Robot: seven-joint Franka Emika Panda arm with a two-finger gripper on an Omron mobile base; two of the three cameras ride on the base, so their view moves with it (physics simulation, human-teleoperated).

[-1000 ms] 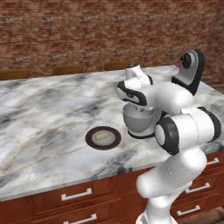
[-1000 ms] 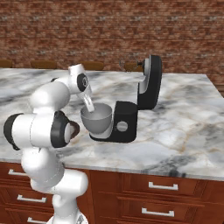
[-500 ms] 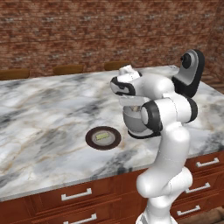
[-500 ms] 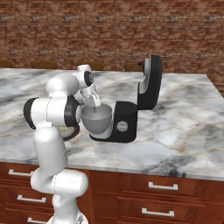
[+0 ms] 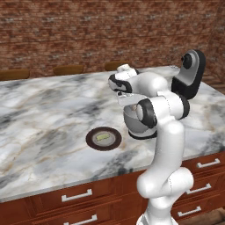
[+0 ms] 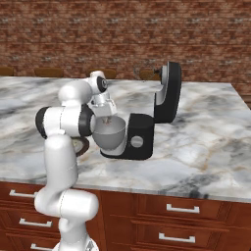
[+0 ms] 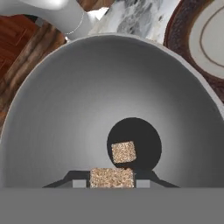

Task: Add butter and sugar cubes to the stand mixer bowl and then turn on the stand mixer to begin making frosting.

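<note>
Pincer is poised over the stand mixer bowl, a sugar cube gripped for dropping. Another cube lies inside. Butter is left on the plate beside the bowl.

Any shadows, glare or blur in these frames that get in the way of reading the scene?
Hand view: sharp; the stand mixer bowl shades smoothly from pale rim to a dark round patch at its bottom, where a sugar cube stays legible. Left base view: flat, even light, no glare; the butter on the plate looks small and soft-edged. Right base view: the arm hides part of the bowl.
</note>
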